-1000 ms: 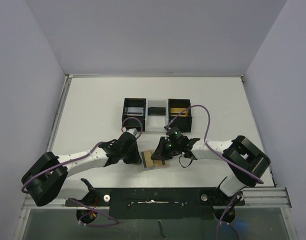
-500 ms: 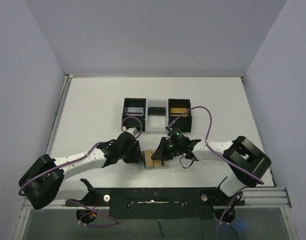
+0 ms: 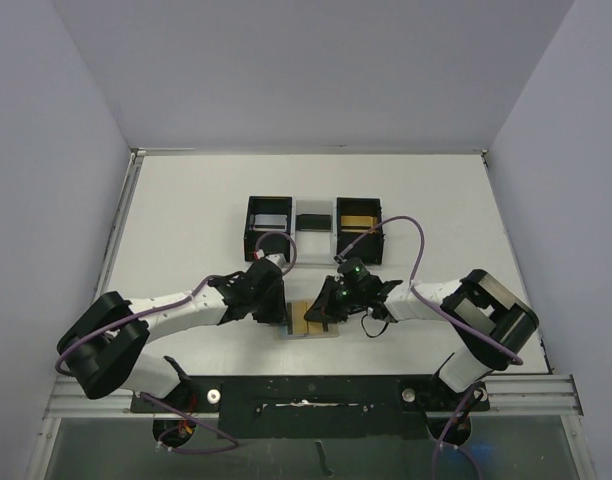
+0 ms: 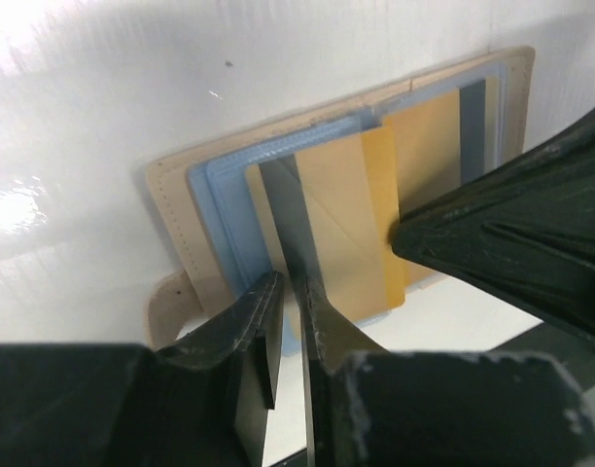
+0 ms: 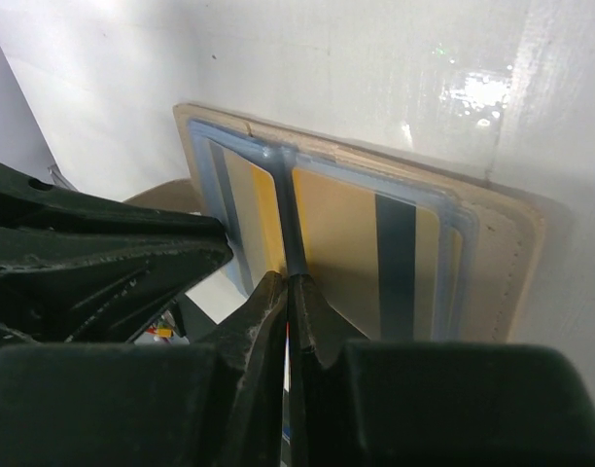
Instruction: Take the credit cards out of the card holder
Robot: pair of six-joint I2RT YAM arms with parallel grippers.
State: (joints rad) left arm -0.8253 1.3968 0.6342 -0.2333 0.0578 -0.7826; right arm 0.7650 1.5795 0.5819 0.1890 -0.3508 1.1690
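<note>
1. The card holder [image 3: 313, 322] lies open and flat on the table [image 3: 186, 230], in the lower centre of the top view, between the two arms
2. Its tan cover carries clear blue-tinted sleeves, and gold credit cards [image 4: 346, 224] with grey stripes sit in them; one card lies skewed, partly out of its sleeve
3. The left gripper [image 4: 288, 292] reaches in from the holder's left, fingers drawn almost together and pinching the near edge of that skewed card
4. The right gripper [image 5: 286, 292] comes from the holder's right, fingers pressed together on the raised ridge of sleeve between two cards; whether anything is caught between them cannot be told
5. A black-and-white three-compartment tray [image 3: 248, 225] stands further up the table, apart from the holder
</note>
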